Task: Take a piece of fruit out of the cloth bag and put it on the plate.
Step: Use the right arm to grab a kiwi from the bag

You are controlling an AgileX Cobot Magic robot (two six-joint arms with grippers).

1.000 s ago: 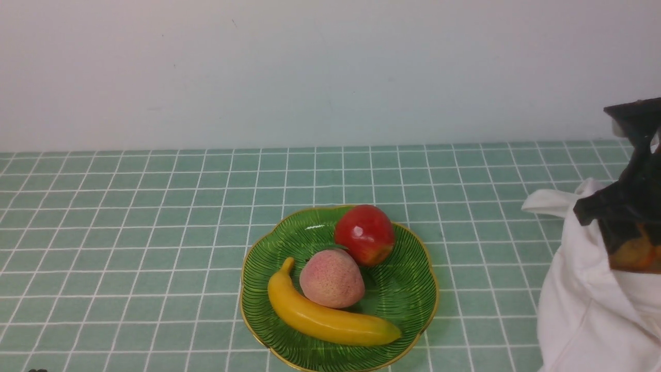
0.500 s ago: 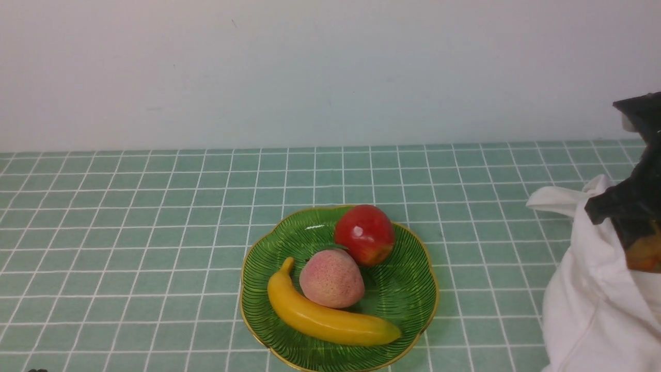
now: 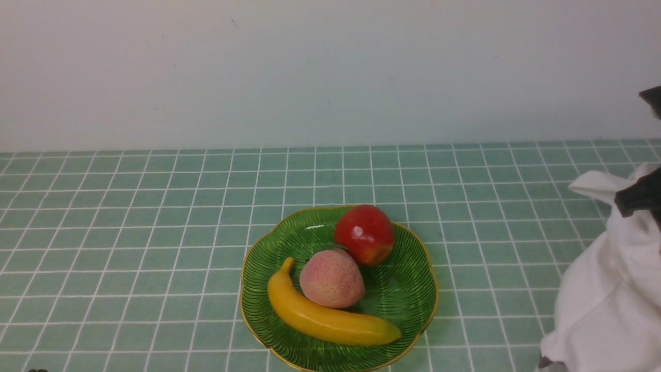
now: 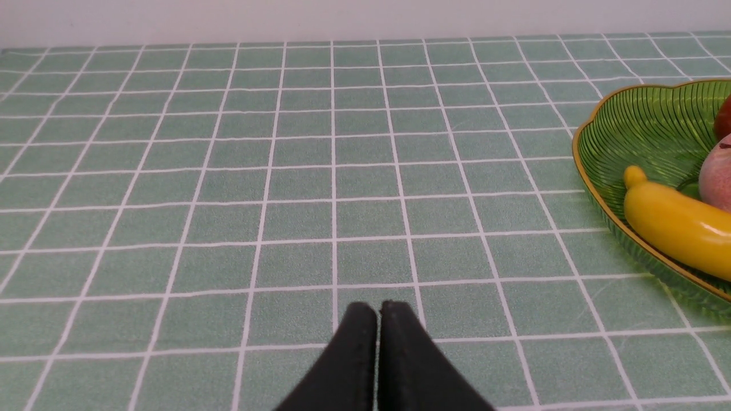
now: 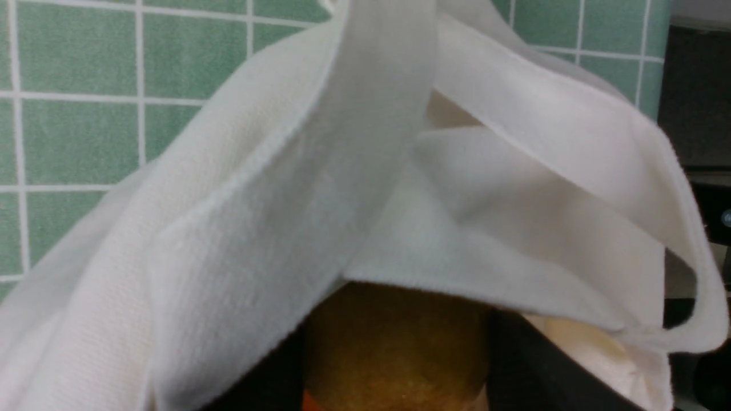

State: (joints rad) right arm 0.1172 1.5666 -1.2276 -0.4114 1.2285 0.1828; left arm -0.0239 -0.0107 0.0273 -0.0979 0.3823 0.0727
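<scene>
Pale green tiles with white lines cover the surface point(image 3: 129, 232), backed by a plain white wall point(image 3: 310, 67). On the left, the left claw point(image 4: 377, 337) hangs low over bare tiles, its black fingers pressed together with nothing between them. Near the middle sits the plate point(image 3: 413, 305), holding a banana point(image 3: 325, 318) along its near edge, a peach point(image 3: 331, 278) touching the banana, and an apple point(image 3: 364, 233) just behind the peach. Well apart, at the far right edge, the bag point(image 3: 609, 289) stands slumped, one handle sticking out toward the plate. The right claw point(image 5: 394, 371) is at the bag's mouth, mostly out of the front view. In the right wrist view it pinches the fruit point(image 5: 394, 331) between its dark fingers, with a fold of the bag's cloth draped over the top of the fruit.
</scene>
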